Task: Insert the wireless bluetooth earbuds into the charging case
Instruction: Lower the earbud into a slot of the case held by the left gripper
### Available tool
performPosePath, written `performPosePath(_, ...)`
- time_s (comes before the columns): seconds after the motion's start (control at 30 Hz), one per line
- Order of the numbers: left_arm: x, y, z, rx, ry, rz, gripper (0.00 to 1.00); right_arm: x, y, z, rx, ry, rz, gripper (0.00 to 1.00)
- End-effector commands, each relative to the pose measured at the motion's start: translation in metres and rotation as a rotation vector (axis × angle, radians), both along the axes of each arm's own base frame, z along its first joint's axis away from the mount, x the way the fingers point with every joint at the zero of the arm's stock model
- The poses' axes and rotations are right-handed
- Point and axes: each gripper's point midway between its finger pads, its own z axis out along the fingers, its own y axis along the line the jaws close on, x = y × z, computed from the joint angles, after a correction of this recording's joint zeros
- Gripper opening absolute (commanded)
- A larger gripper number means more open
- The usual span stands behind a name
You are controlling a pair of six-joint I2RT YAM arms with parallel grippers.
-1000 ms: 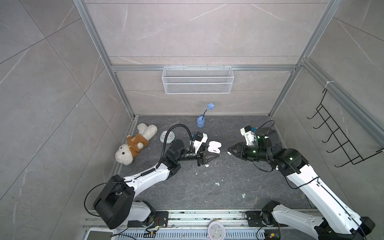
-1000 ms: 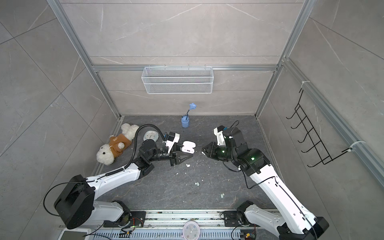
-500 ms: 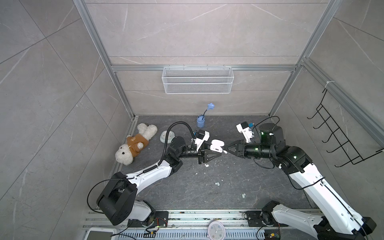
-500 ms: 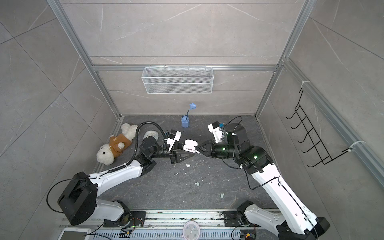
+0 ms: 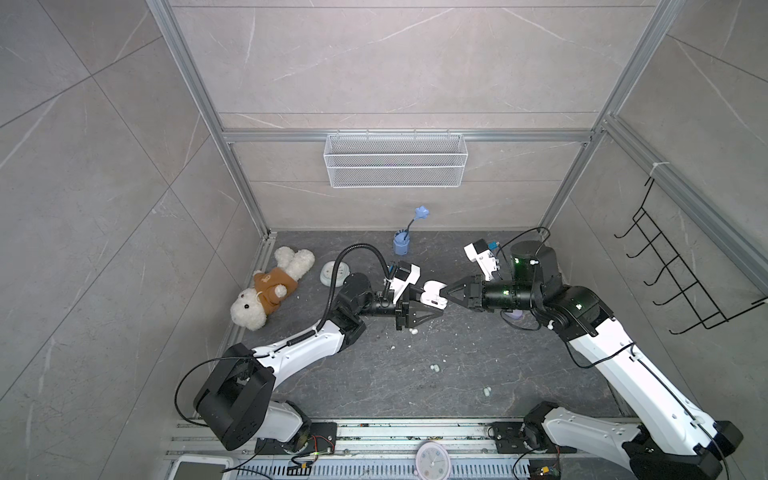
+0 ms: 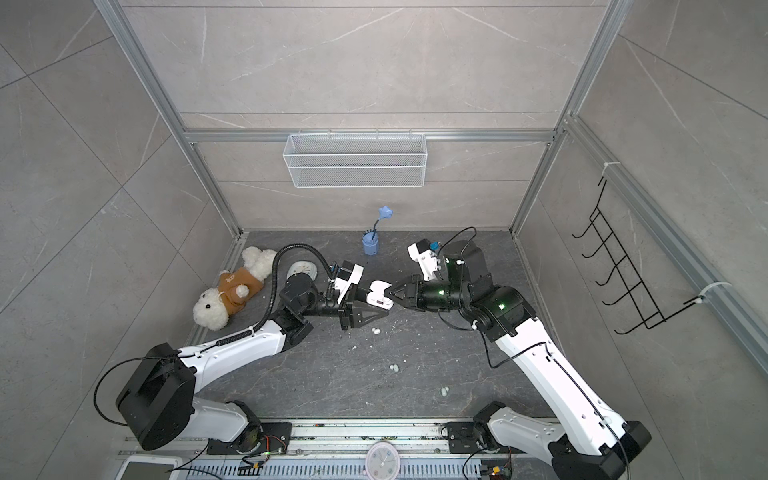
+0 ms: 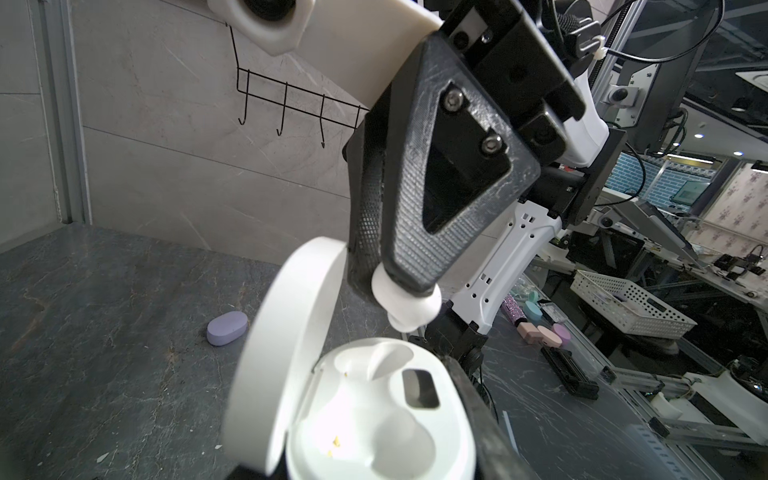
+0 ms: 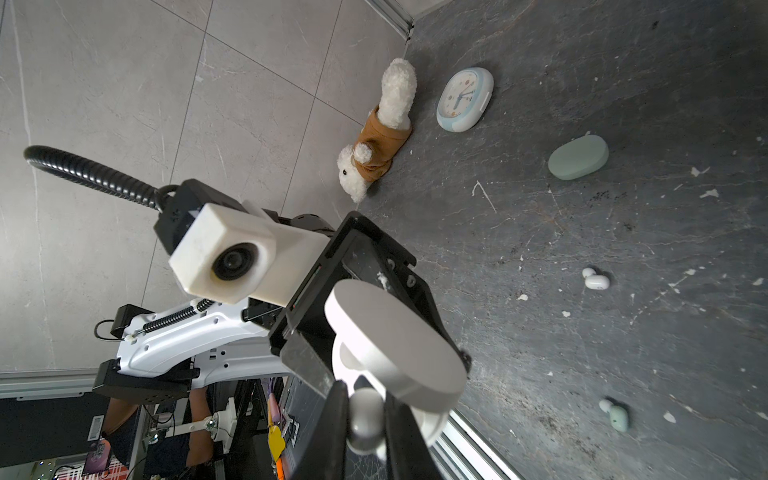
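2 top views high, looking down, wrist views close, sharing charging case

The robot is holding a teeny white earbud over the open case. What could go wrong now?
1. The white earbud is pinched only at the tips of the right gripper, not yet in its socket; it might slip and fall to the floor.
2. The raised lid stands close beside that gripper; a bump could knock the charging case crooked in the left gripper.
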Motion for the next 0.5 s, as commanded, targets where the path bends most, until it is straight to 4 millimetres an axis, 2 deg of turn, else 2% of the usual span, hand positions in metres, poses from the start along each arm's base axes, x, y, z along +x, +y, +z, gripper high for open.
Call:
performPosePath(0.0, -0.014, 0.004, 0.03, -0.066, -0.085, -0.042, 0.17, 0.0, 0.005, 0.013, 0.026, -0.032, 0.021, 0.18)
performPosePath(0.47, -0.019, 0.006, 0.048, -0.129, -0.091, -0.068, 0.16, -0.003, 0.007, 0.008, 0.024, -0.022, 0.022, 0.18)
